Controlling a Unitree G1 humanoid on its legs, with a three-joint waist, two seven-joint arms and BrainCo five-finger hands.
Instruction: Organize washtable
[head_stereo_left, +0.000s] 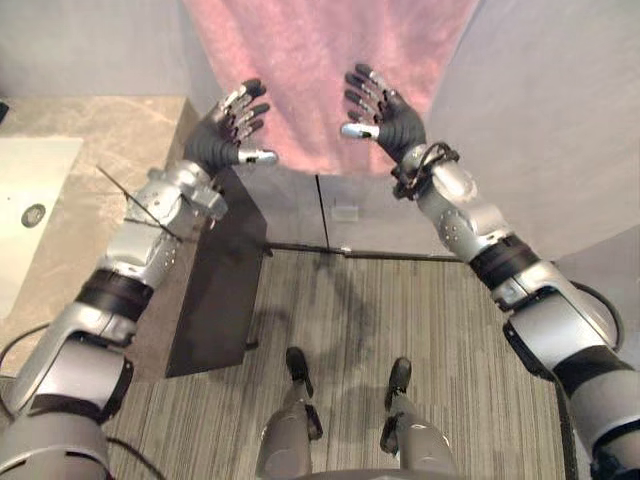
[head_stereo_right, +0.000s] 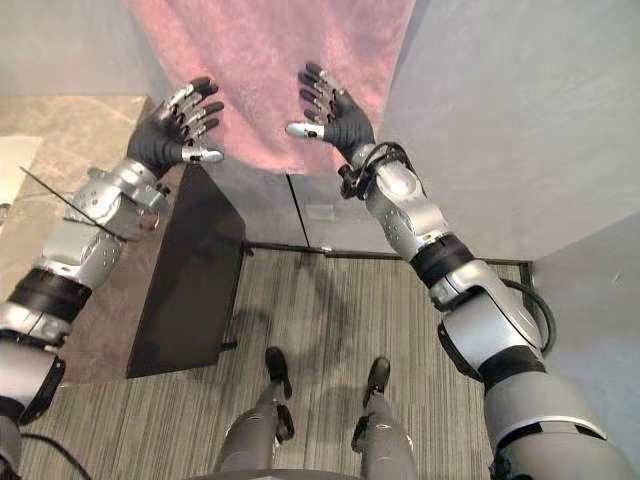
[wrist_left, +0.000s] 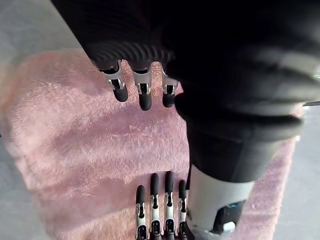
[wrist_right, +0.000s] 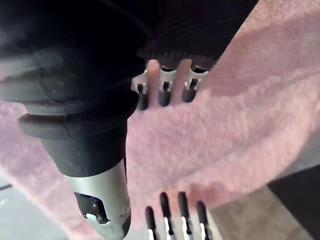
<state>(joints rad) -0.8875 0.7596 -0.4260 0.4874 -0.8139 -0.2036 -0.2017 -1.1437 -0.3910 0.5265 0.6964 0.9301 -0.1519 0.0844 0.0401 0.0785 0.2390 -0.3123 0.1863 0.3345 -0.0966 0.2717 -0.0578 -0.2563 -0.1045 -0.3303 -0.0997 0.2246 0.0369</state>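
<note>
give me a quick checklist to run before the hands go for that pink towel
1. Left hand free: ok, fingers straight and spread, holding nothing.
2. Right hand free: ok, open too, palm facing the towel.
3. Hands lined up on the pink towel: ok, both are raised in front of its lower part, one toward each side.
4. Fingertips touching the towel: cannot tell; the wrist views show them over the pile, but not whether they make contact.
5. How the towel is hung: cannot tell, its top edge is out of view.
6. Washtable located: ok, it lies to the robot's left, with the sink set in it.
</note>
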